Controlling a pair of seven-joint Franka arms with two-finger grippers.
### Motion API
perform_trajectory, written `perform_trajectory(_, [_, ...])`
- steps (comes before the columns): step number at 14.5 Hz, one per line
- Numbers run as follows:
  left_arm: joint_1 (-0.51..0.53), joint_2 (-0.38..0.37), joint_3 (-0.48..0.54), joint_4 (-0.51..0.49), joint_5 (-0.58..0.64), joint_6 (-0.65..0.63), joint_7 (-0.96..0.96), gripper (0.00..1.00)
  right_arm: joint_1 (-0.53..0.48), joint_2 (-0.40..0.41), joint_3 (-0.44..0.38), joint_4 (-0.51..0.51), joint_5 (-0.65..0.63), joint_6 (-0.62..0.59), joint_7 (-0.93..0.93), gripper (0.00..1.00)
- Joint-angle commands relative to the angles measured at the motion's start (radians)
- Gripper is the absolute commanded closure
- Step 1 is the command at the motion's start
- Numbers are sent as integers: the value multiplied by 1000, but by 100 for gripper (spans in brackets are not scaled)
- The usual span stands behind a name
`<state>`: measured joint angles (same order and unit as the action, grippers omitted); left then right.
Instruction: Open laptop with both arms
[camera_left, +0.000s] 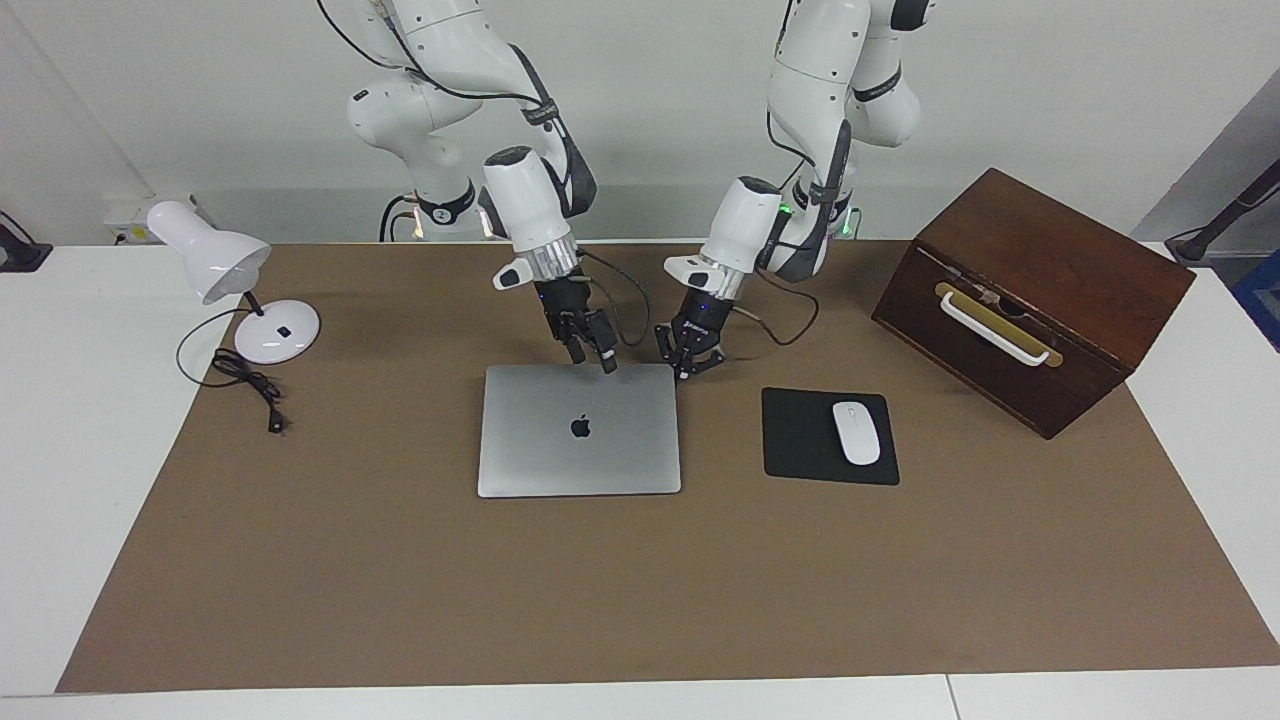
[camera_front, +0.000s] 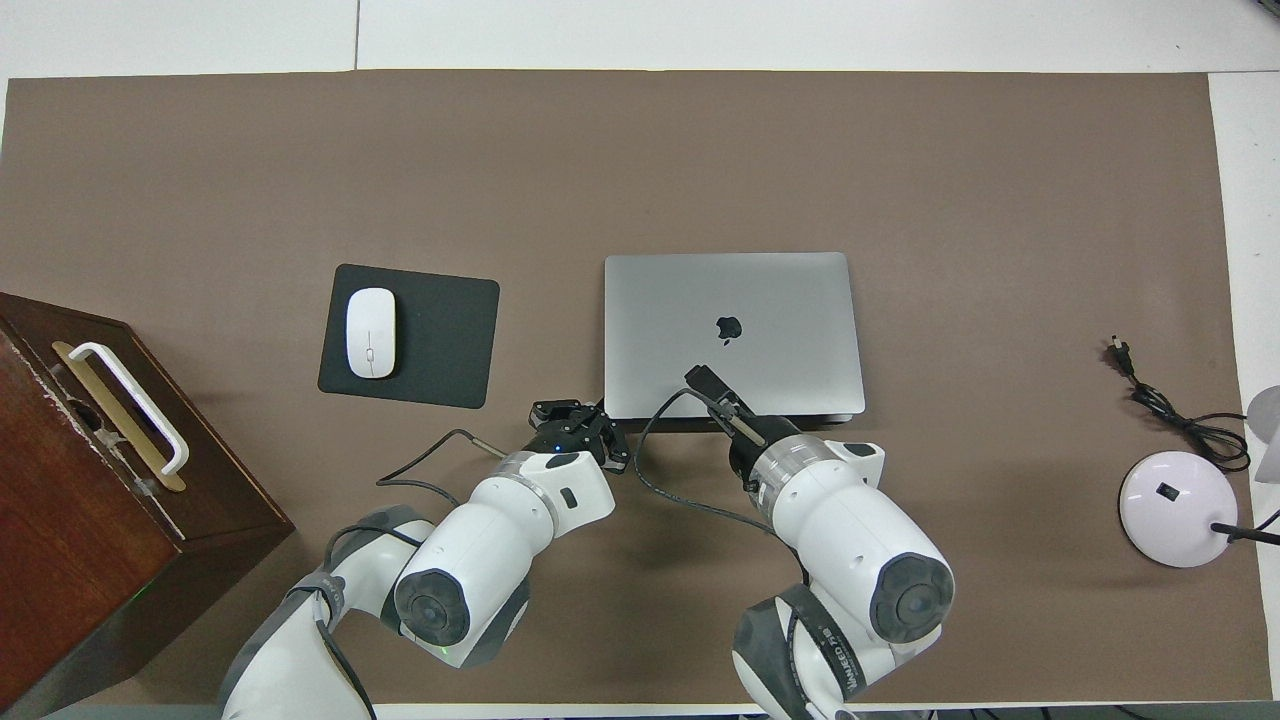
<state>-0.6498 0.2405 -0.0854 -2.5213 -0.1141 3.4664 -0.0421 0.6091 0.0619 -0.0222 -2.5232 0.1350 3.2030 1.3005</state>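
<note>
The silver-grey laptop lies flat and closed on the brown mat, apple logo up; it also shows in the overhead view. My right gripper is low over the middle of the laptop's edge nearest the robots, fingers open, one fingertip over the lid. My left gripper is shut and low just off the laptop's nearest corner toward the left arm's end of the table; it also shows in the overhead view. I cannot tell whether either gripper touches the laptop.
A black mouse pad with a white mouse lies beside the laptop toward the left arm's end. A brown wooden box with a white handle stands past it. A white desk lamp and its cable are at the right arm's end.
</note>
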Motion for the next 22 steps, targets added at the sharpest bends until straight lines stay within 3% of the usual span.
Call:
perform_trajectory(1, [-27,51,9,50,-9,16,-10,100,-9,29,4,84,8,-53,-18,0])
perform_trajectory(8, [-27,54,9,50,-9,28,-10,100,0,30,4,112,8,-89,-4,0])
perform_trajectory(14, [-27,65,9,50,-9,34,-10,100,0,58,2,225,8,-205,2,0])
perform_trajectory(22, [-25,65,9,35,-7,34,-9,100,0,61,2,241,8,-235,0,0])
